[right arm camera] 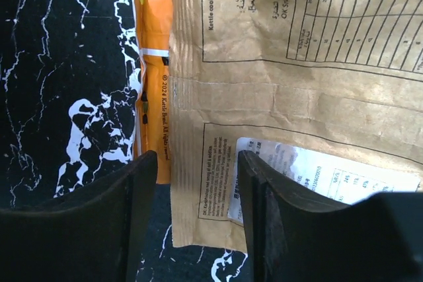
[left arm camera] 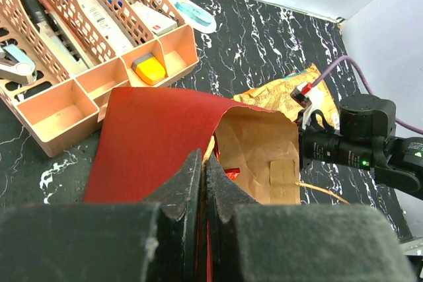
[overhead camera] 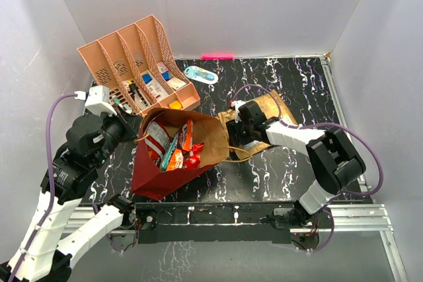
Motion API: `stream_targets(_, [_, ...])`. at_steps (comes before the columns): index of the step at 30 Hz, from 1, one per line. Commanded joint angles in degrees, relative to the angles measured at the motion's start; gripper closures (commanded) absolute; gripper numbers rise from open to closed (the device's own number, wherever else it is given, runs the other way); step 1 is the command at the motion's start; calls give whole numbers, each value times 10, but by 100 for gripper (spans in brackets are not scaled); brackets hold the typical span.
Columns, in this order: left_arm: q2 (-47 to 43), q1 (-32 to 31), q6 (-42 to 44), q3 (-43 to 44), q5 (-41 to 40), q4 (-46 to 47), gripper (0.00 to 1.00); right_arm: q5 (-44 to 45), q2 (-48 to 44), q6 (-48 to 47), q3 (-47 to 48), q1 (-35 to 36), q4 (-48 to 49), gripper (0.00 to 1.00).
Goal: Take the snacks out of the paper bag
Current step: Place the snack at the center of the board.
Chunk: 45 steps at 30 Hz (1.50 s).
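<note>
Black marbled counter (overhead camera: 291, 84) between white walls carries the dark-red paper bag (overhead camera: 155, 176), lying open at front left with several snacks (overhead camera: 175, 146) inside. Behind it stands a peach organizer (overhead camera: 132, 57). Right of the bag, a gold packet (overhead camera: 274, 107) lies flat, partly covering an orange packet (right arm camera: 153, 64). Left tool (left arm camera: 203, 183): pressed together, pinching the bag's handle. Right tool (right arm camera: 195, 170): spread, above the gold packet's edge.

Work cell, overhead view.
White walls (overhead camera: 251, 4) enclose a black, white-veined table (overhead camera: 291, 90); pink strip (overhead camera: 217, 55), perhaps tape, at its far edge.
</note>
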Motion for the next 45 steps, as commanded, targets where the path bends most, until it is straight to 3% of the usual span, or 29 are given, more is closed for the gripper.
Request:
stream_targets(1, [0, 0, 7, 28, -13, -14, 100, -37, -46, 47, 38, -7, -3, 41])
stream_targets(4, [-2, 0, 6, 32, -19, -15, 100, -40, -109, 62, 29, -9, -14, 23])
stream_targets(6, [0, 0, 6, 37, -19, -16, 100, -48, -150, 73, 16, -16, 4, 18])
stream_targets(10, [8, 0, 8, 41, -21, -15, 100, -39, -184, 137, -10, -27, 87, 18])
stream_targets(15, [12, -1, 5, 43, -16, -10, 100, 29, -139, 221, -19, -32, 143, 24])
stream_targets(21, [11, 0, -1, 37, -5, -17, 100, 40, -55, 221, -5, -118, 129, 24])
stream_targets(26, [12, -1, -10, 26, 2, -5, 100, -5, -8, 212, -32, -136, 187, 23])
stream_targets(31, [22, 0, -16, 26, 24, 6, 100, 4, 65, 233, -14, -194, 213, 22])
stream_targets(38, [32, 0, 1, 28, 57, 12, 100, 14, 167, 184, 86, -239, 182, 21])
stream_targets(45, [-1, 0, 43, -16, 121, 63, 100, -19, 69, 106, 140, -237, 73, 13])
